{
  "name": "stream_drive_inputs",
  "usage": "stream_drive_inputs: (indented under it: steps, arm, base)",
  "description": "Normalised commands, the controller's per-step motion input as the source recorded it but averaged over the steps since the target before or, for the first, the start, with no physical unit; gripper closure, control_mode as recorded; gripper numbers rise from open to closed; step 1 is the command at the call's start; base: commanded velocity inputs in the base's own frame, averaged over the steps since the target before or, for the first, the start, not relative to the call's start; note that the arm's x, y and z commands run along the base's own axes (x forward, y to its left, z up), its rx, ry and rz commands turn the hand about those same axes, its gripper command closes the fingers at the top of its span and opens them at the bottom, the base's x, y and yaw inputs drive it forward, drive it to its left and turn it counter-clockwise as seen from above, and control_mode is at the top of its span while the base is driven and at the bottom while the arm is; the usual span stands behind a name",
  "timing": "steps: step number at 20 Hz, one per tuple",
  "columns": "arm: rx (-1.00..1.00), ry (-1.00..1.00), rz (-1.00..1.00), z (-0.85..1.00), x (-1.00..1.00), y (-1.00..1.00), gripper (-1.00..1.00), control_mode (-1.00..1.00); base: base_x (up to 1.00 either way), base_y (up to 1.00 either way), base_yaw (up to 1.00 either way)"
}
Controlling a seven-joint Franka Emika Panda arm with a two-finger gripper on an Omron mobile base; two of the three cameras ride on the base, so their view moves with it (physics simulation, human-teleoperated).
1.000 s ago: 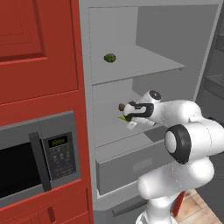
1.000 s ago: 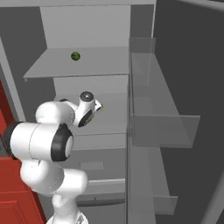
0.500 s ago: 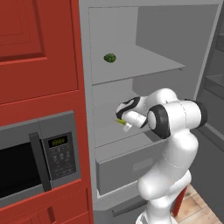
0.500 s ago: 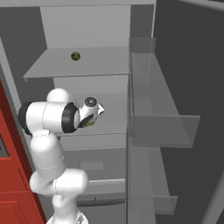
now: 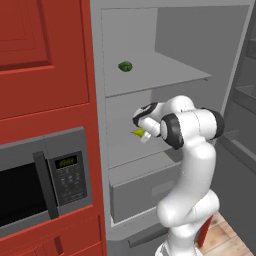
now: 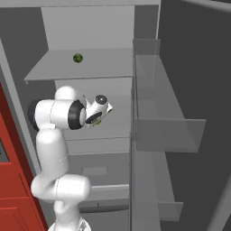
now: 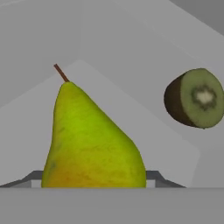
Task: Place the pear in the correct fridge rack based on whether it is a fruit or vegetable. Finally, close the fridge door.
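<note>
Two steps in this task, and step one is in hand: the pear (image 7: 92, 140) is clamped in the gripper (image 5: 141, 131), jaws pressed on its base, stem end pointing up and left in the hand view. In the left base view the pear shows as a yellow-green tip at centre frame, just left of the white wrist, inside the fridge between the upper shelf (image 5: 165, 72) and the lower shelf. In the right base view the hand sits left of centre, reaching into that same middle compartment. The hand view shows a halved kiwi (image 7: 195, 97) at the right of the frame, apart from the pear, lying deeper in on the grey surface, so I judge this is the fruit rack. The dark green round lump (image 5: 125, 66) sits alone on the upper shelf, upper centre of the left base view, likely the vegetable level. Next move, as I read it: lower the pear to the shelf near the kiwi without knocking it, release, back the arm out. The fridge door (image 6: 151, 149) stands wide open at right of the right base view; closing it comes last and needs the arm clear of the door bins first.
</note>
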Motion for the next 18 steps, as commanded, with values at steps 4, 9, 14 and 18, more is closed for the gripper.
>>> stream_drive_inputs:
  steps: [4, 9, 14, 18]
  arm:
    - [-0.01, 0.00, 0.00, -0.46, 0.18, 0.24, -1.00, -1.00]
    - [0.00, -0.06, 0.00, -0.08, -0.35, 0.04, -1.00, -1.00]
    - [0.00, -0.09, 0.00, 0.01, -0.57, 0.04, -1.00, -1.00]
    - [0.00, -0.09, 0.00, 0.36, -0.46, 0.06, -1.00, -1.00]
  base:
    - [0.00, 0.00, 0.00]
    - [0.00, 0.00, 0.00]
    - [0.00, 0.00, 0.00]
    - [0.00, 0.00, 0.00]
